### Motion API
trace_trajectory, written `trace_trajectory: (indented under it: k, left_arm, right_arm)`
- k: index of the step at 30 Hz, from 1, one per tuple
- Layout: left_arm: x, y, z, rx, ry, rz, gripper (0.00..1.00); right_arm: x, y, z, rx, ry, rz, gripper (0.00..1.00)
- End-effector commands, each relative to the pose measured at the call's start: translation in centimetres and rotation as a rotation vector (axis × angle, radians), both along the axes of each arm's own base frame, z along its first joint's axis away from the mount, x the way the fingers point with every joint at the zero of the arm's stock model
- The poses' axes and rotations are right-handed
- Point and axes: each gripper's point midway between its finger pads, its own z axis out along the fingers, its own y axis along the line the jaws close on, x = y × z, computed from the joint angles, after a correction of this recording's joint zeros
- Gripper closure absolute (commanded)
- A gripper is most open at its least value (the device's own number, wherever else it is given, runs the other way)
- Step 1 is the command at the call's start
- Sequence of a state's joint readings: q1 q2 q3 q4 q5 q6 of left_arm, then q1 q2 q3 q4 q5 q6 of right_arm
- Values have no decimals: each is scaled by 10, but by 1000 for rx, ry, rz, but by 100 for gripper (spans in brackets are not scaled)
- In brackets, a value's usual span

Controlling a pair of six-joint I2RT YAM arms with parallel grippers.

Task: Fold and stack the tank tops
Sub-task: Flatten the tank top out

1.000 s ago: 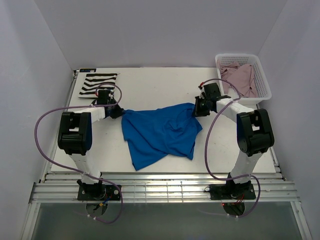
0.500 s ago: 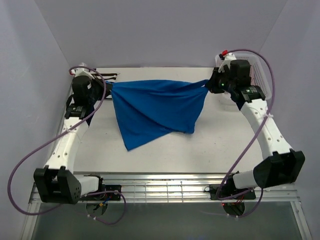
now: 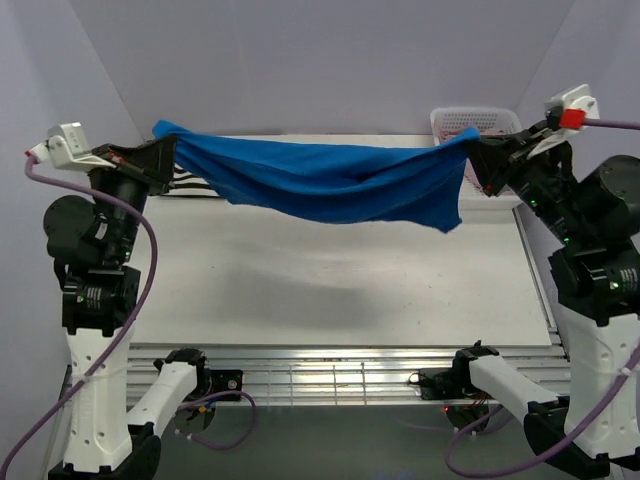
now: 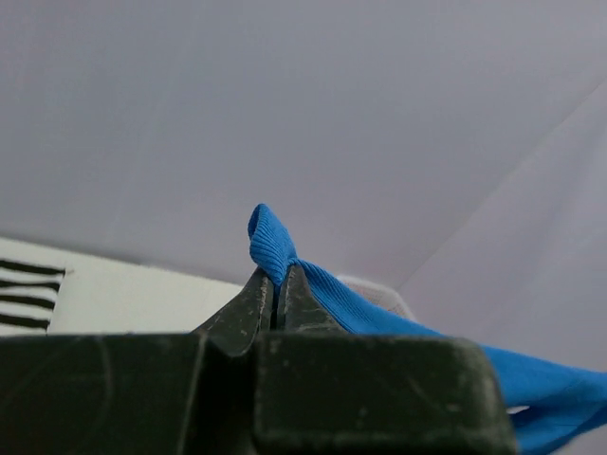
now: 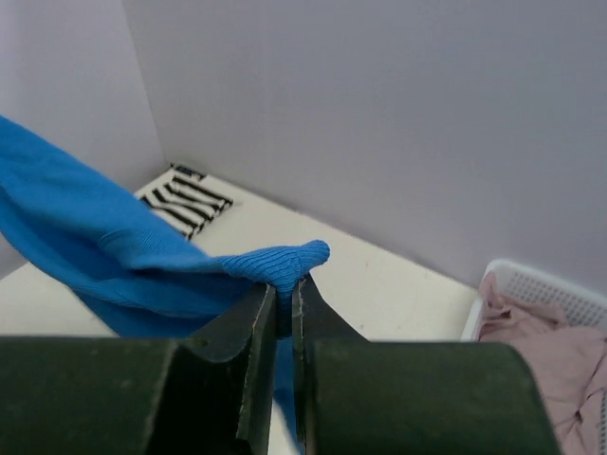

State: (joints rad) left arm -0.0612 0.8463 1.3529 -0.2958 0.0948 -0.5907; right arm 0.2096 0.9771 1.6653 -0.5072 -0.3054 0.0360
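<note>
Evidently light and limp: blue tank top (image 3: 330, 190) sags between left gripper (image 3: 168, 155) and right gripper (image 3: 480, 158), each clamped tight on a ribbed corner, the best holds

Tank top (image 3: 330, 185) above table (image 3: 330, 290), basket (image 3: 495, 118) rear-right.

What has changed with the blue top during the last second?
Both arms rose and spread apart: the left gripper and right gripper, each still pinching one end, lifted the blue tank top off the table and stretched it in the air. The striped top and the pink top in the basket stayed put.
</note>
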Motion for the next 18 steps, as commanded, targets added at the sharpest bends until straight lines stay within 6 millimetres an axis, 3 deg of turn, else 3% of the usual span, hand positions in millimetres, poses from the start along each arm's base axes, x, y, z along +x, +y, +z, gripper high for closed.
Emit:
trace_trajectory:
  k: [1,6,8,9,10,13,16,18]
  left_arm:
    - [-15,12,32,19,-38,64,100]
    - [-66,7,64,13,-136,21,100]
    - [-81,8,66,5,-158,17,100]
    - [-85,8,64,0,-157,17,100]
    - [-97,8,67,-6,-178,14,100]
    - [-109,6,58,-14,-162,-4,100]
    - [-103,3,35,-33,-106,-24,100]
    - [-95,1,20,-43,-64,-33,100]
  right_arm:
    - [-18,-21,51,14,-131,-95,92]
    - [-74,-29,75,37,-236,-78,92]
    - [-79,-33,62,44,-225,-93,92]
    - [-96,-38,63,58,-253,-103,92]
    - [-92,-42,51,62,-224,-129,92]
    - [-114,-53,40,95,-239,-163,92]
    - [-116,-55,14,114,-194,-173,92]
    - [-102,-56,-9,111,-130,-197,92]
